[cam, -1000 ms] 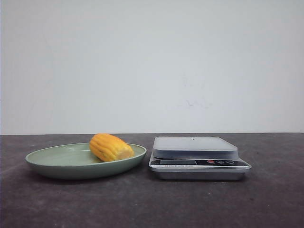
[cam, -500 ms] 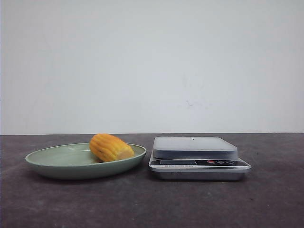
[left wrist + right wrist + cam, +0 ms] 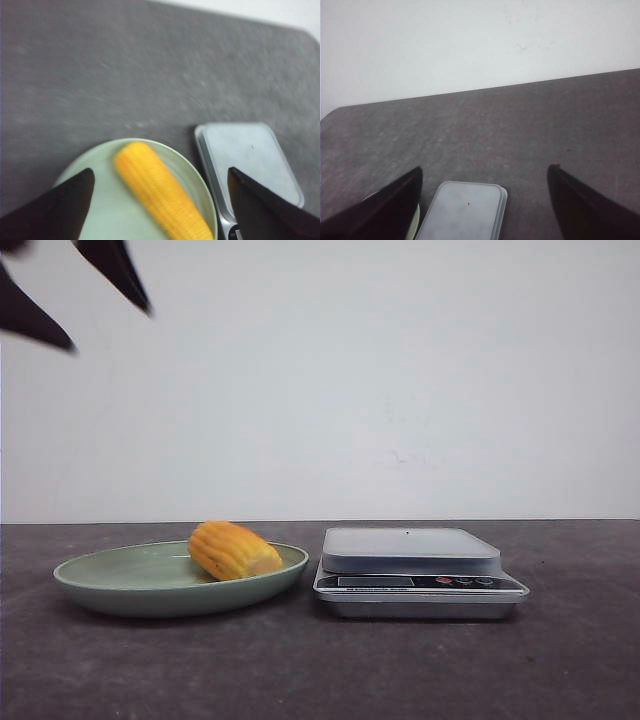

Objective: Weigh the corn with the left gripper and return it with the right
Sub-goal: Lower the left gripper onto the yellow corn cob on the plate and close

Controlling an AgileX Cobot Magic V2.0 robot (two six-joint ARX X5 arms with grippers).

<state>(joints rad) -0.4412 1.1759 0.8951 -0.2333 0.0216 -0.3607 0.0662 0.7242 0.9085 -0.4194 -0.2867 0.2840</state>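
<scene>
The corn is a stubby yellow-orange cob lying on the right part of the green plate. In the left wrist view the corn lies on the plate below my open left gripper. In the front view only the left gripper's two dark finger tips show, high at the top left, far above the plate. My right gripper is open and empty, high up and short of the scale; it is out of the front view.
A silver kitchen scale with a flat grey platform stands just right of the plate; it also shows in the left wrist view. A dark table runs to a white wall behind.
The left gripper's finger tips have come into the front view at the top left. The corn, plate and scale have not moved.
</scene>
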